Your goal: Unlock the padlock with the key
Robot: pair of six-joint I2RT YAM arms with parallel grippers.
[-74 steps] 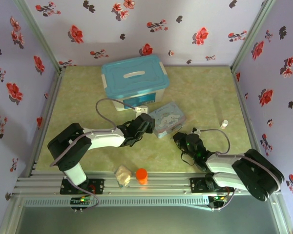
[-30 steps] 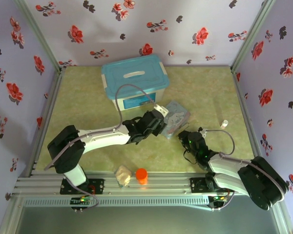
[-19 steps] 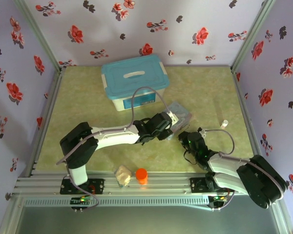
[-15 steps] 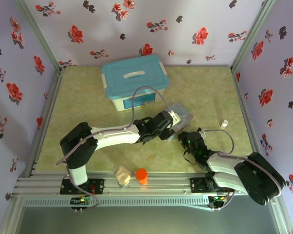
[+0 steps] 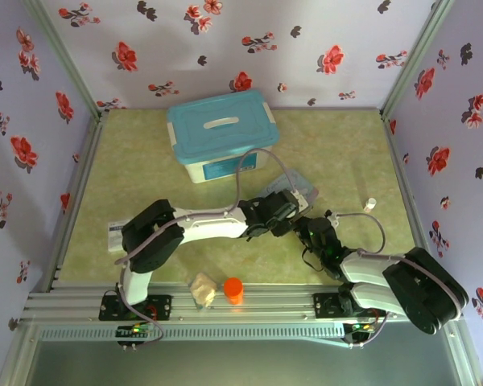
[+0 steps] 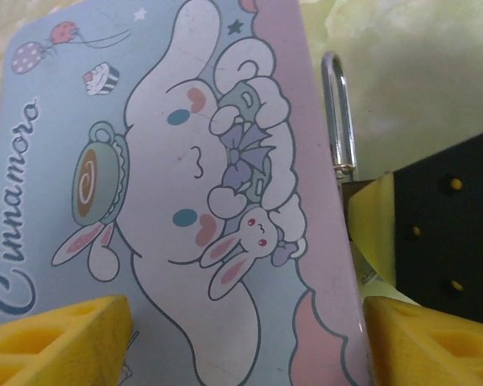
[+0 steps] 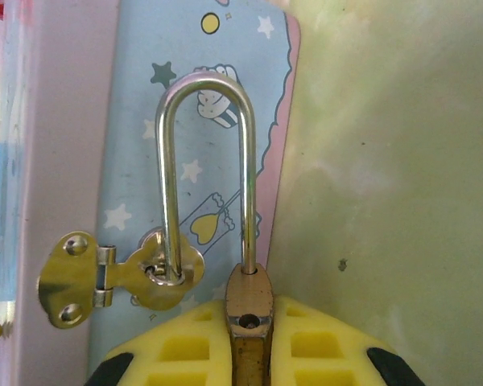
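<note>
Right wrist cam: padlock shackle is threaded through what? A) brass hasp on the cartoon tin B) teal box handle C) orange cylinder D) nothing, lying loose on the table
A: the shackle of the padlock runs through the brass hasp on the tin, and the right end effector is clamped on its body.

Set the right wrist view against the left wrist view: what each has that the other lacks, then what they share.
Right wrist, not left: the brass hasp with the padlock shackle through it. Left wrist, not right: the big cartoon dog on the tin lid, flanked by the open left hand. Shared: the tin, the shackle, and the right hand gripping the padlock.
</note>
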